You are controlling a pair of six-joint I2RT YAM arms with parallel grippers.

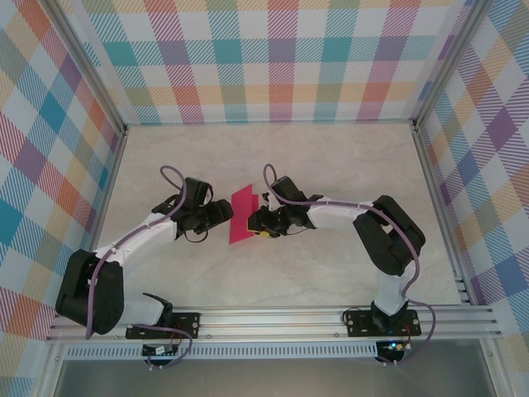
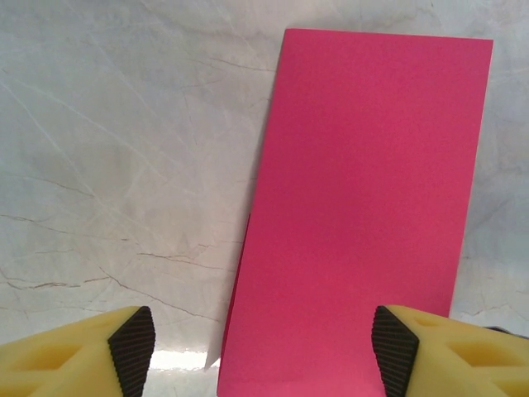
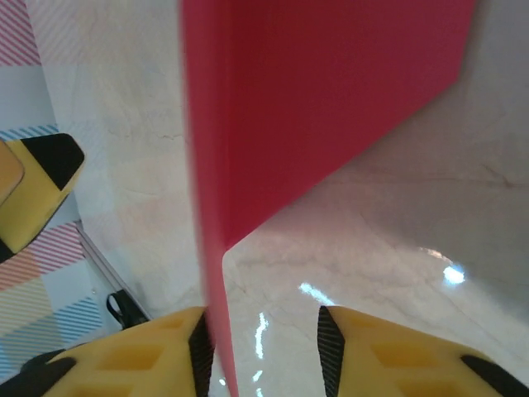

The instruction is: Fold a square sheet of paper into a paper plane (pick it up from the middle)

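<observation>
- Two grippers flank the square sheet of paper (image 2: pixel 364 207), which is doubled over into a tall magenta rectangle at the middle of the table (image 2: pixel 124 165). A second layer peeks out along its lower left edge. It does not lie flat but is tipped up on one side.
- Left gripper (image 2: pixel 263 351): jaws wide apart, straddling the near end of the sheet, gripping nothing.
- Right gripper (image 3: pixel 264 347): jaws part-way apart with the sheet's edge running between them. The paper sits against one pad (image 3: pixel 198 343) with a visible gap to the other pad (image 3: pixel 331 347), so it reads as not clamped. The paper is blurred there, so treat this as provisional.
- Risk 1: if you pinch with the paper off to one side of the jaws, the closing pad may drag the edge sideways. That would shear the two layers out of register, and a crooked centre crease would likely give a lopsided plane.
- Risk 2: the paper is thin, the table top is glossy, and nothing pins the sheet. A light nudge could slide or spin it.
- Risk 3: a pinch near the edge may buckle the paper or leave a stray crease.
- Risk 4: the grippers work close together across the sheet, so watch for finger contact.
- Containers: none to log. The sheet sits in nothing.
</observation>
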